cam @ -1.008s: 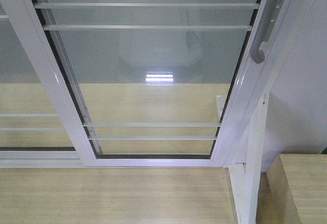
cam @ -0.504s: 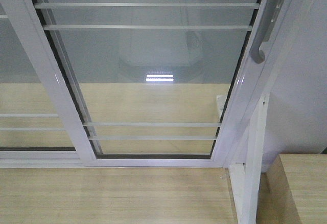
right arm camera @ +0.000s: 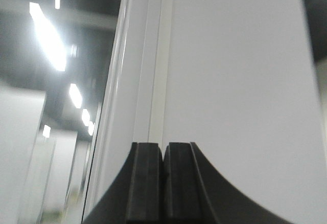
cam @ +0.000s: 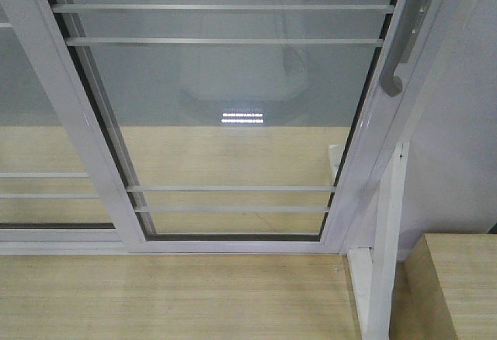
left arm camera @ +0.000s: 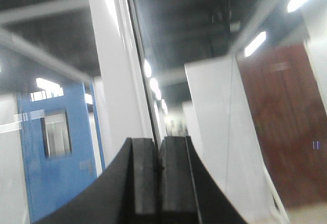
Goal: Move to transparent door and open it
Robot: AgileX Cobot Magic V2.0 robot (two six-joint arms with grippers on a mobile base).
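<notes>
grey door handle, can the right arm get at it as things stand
Probably yes: nothing covers the handle on the transparent door, but the right gripper is shut and would need opening first.

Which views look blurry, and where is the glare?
Front-facing view: sharp, striped light reflection on the transparent door. Left wrist view: background smeared behind the shut left gripper. Right wrist view: ceiling lights blown out, white frame soft above the shut right gripper.
</notes>
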